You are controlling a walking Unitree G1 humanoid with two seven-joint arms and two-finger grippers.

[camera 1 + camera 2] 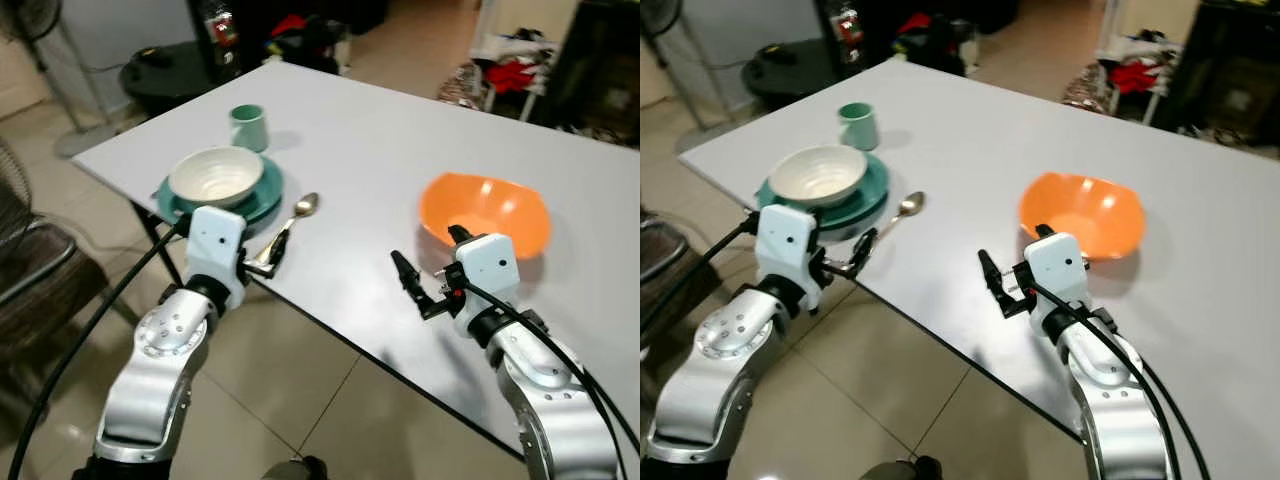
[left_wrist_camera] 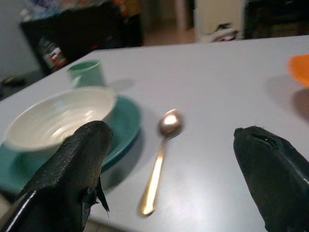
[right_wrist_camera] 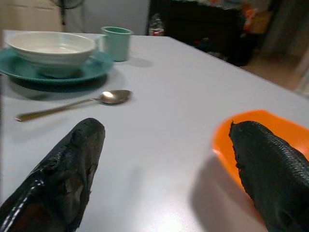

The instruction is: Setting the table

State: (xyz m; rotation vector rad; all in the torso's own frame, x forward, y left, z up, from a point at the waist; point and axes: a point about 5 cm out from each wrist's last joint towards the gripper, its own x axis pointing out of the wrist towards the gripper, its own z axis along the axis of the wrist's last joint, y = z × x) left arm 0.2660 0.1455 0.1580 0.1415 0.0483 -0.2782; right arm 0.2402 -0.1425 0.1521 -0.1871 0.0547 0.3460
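on the near left corner of the table [image 1: 360, 150] one place looks laid: a white bowl [image 1: 215, 175] sits on a teal plate [image 1: 268, 195], a teal cup [image 1: 248, 126] stands just beyond them, and a spoon [image 1: 293, 219] lies just right of the plate with its handle toward the near edge, where a diner would reach it. well to the right, an orange bowl [image 1: 485, 213] rests alone, probably the start of a second place, not yet joined by anything. left gripper [image 1: 268, 256] hovers at the table edge by the spoon's handle, fingers [image 2: 79, 159] spread apart and empty, forearm raised from below the edge. right gripper [image 1: 425, 280] hangs just near of the orange bowl, its fingers [image 3: 72, 164] likewise apart, holding nothing, wrist level over the table.
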